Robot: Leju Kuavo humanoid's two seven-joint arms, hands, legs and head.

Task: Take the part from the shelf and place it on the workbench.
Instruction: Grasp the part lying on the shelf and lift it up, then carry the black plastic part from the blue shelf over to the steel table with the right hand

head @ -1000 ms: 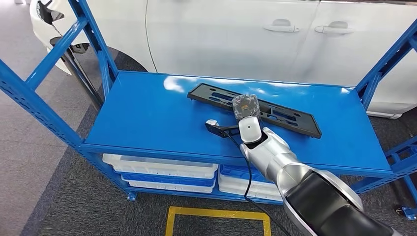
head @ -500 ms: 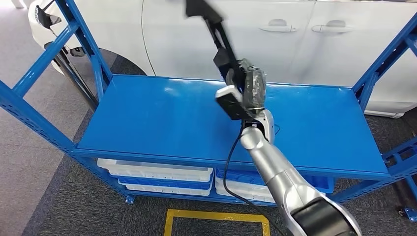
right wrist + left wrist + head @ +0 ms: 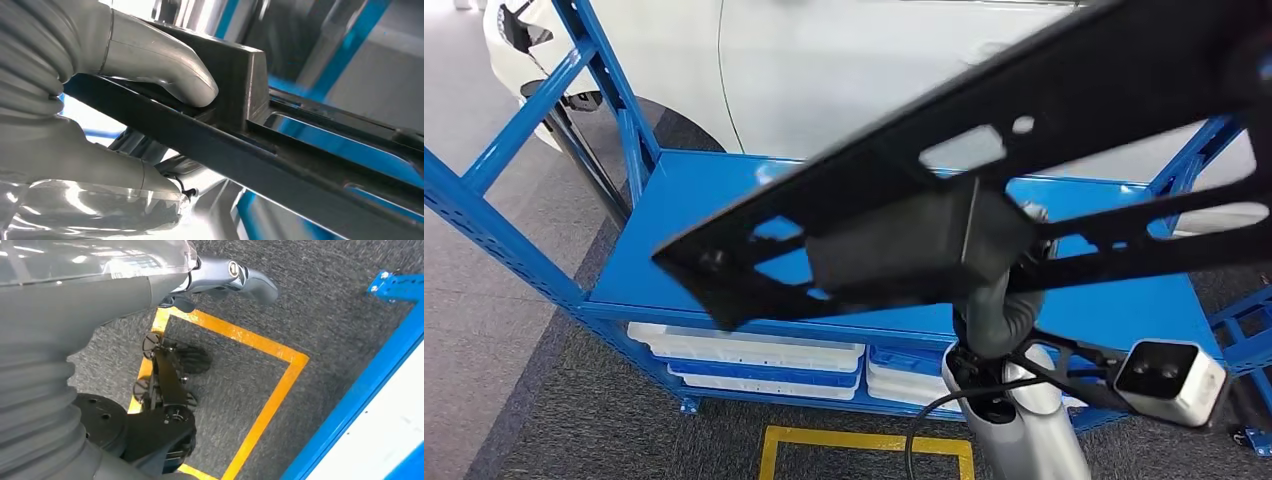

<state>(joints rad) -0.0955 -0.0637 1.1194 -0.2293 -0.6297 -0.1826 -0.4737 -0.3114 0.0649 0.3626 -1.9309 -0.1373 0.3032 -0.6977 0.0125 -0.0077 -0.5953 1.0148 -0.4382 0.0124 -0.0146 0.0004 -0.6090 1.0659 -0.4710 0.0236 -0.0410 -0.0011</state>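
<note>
The part (image 3: 944, 200) is off the shelf (image 3: 704, 260) and up in the air, close to the head camera, the right hand (image 3: 100, 100) with its fingers (image 3: 165, 70) clamped on it. Pick done; the carry and the set-down on the desk remain.

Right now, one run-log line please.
phase: carry | right hand: grips black part, lifted off blue shelf | left hand: hanging, empty
</note>
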